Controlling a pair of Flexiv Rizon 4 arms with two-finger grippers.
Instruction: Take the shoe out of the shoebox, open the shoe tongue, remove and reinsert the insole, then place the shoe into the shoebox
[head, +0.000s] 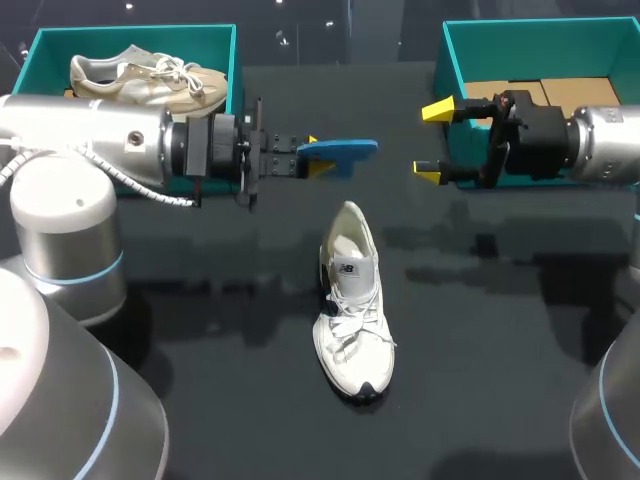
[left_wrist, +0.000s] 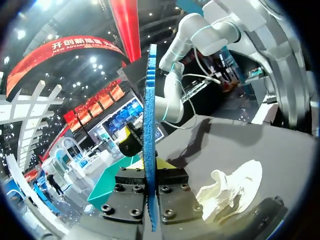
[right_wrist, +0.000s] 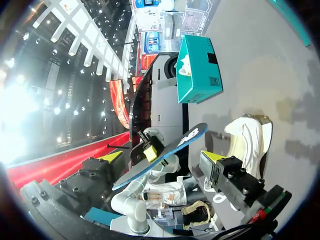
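My left end effector (head: 310, 158) is clenched on the blue insole (head: 340, 150), just beyond the heel of the white shoe (head: 352, 320) mid-desk (head: 500, 350). Right end effector (head: 433, 140) hangs released. I'd steady the shoe with it, then feed the insole in toe-first.

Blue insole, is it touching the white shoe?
Apart. The head view shows dark table between the insole, held by the left gripper, and the shoe.
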